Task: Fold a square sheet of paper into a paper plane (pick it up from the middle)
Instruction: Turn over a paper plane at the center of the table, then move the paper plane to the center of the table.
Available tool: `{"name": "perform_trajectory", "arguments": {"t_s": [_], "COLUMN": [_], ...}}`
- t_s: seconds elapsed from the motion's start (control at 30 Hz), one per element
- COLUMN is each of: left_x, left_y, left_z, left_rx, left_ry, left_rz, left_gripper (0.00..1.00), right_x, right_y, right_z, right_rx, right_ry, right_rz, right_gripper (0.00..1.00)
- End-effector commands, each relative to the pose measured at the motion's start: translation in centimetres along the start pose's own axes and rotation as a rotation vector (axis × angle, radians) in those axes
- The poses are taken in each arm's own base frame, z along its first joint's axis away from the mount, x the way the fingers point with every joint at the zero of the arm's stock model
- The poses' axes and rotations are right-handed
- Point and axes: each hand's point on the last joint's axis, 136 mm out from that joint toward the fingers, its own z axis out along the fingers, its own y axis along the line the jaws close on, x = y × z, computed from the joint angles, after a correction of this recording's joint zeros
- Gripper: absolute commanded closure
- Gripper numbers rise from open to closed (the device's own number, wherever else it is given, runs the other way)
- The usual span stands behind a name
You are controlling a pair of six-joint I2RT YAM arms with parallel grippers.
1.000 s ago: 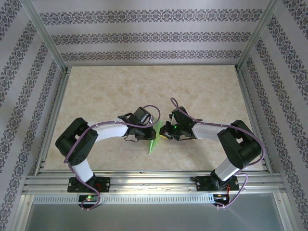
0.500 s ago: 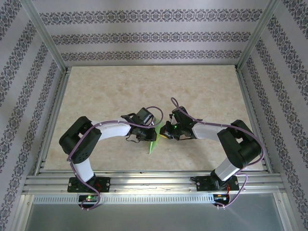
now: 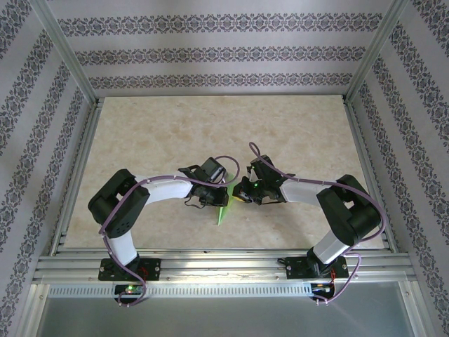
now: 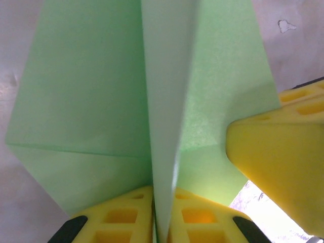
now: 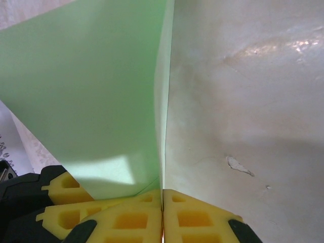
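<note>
Jaws of both grippers are pinched shut on the pale green paper plane [image 4: 86, 96]: the left gripper [image 4: 154, 216] clamps its raised centre fold, the right gripper [image 5: 162, 201] an edge, over the table [image 3: 210, 133].

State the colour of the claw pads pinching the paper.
Yellow pads, clearest in the left wrist view, closed on the pale green paper.
</note>
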Motion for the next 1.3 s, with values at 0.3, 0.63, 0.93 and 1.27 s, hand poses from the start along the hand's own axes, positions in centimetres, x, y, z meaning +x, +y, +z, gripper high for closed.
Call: {"name": "perform_trajectory", "arguments": {"t_s": [0.3,0.63,0.93,1.27], "left_x": [-2.3,-4.1,-4.4,-4.4], "left_y": [3.7,4.9,5.2,5.2], "left_z": [-3.6,-2.9,-2.0,-1.6], "left_rx": [-0.274,-0.342,-0.358,-0.357], "left_ry": [-0.140,-0.101,-0.071,-0.059], "left_rz": [-0.044,-0.097,-0.109,-0.111], "left_gripper": [0.95,0.94,0.93,0.88], "right_x": [-1.8,-1.9,-1.1,-1.1], "right_y": [-0.7,-2.9,-4.2,-4.4], "right_z": [-4.3,-6.2,-5.7,-5.5], "right_rx": [-0.038,-0.039,-0.025,-0.021], "right_ry": [-0.109,-0.158,-0.143,-0.135], "right_rz": [-0.017,0.044,0.076,0.085], "right_gripper": [0.62,0.60,0.60,0.59]}}
